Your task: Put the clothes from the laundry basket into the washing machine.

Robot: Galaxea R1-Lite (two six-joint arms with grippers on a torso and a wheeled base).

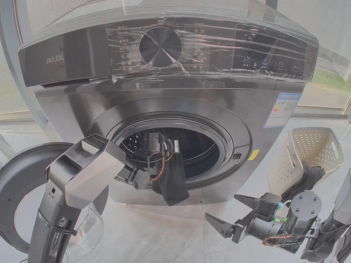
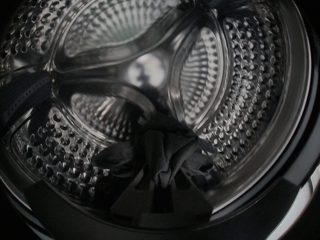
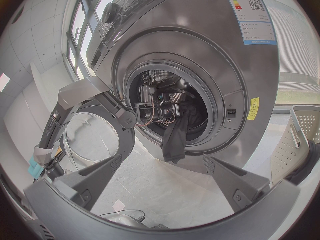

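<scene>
In the lower right of the head view, the right gripper (image 1: 221, 206) hangs above the floor with its jaws spread wide and nothing between them. Just behind it at the right edge, the laundry basket (image 1: 315, 143) stands upright, with dark clothes (image 1: 308, 178) hanging over its rim. At lower left, the washing machine (image 1: 182, 99) has its door (image 1: 20, 187) swung open. The left arm reaches into the round opening at the frame's centre, where a black garment (image 1: 173, 183) drapes over the lower rim and down the front panel. Deeper in, the left gripper (image 2: 162, 182) is closed on bunched black cloth — low in the wrist frame, against the dimpled drum (image 2: 246, 84).
</scene>
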